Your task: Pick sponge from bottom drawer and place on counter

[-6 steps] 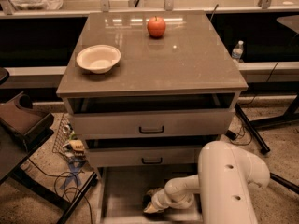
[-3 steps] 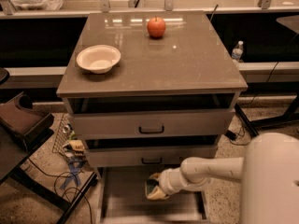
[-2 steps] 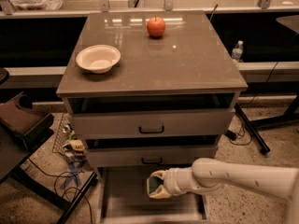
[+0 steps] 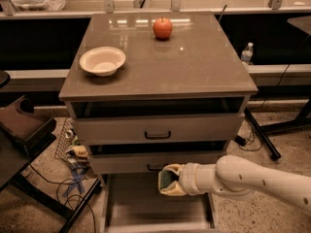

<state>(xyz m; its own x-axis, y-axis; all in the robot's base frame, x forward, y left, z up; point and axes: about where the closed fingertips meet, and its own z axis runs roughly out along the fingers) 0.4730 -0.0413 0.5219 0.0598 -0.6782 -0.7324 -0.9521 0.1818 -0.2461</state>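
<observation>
Counted: 3 drawers (top drawer [image 4: 156, 128], middle drawer [image 4: 124, 162], bottom drawer [image 4: 143, 205]), 1 counter [image 4: 194, 67], 1 bowl [image 4: 102, 60] left, 1 apple [image 4: 163, 27] far, 1 bottle [image 4: 247, 53] right, 1 sponge [image 4: 168, 178] clamped in 1 gripper [image 4: 166, 181], near, over the bottom drawer.

pincer [image 4: 171, 180] with sponge [image 4: 167, 177] over bottom drawer [image 4: 141, 205], counter [image 4: 194, 69] free beside bowl [image 4: 102, 60], apple [image 4: 163, 27]

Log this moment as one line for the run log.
pincer: shut on sponge, over open bottom drawer | counter: red apple, cream bowl, sponge not yet placed
</observation>
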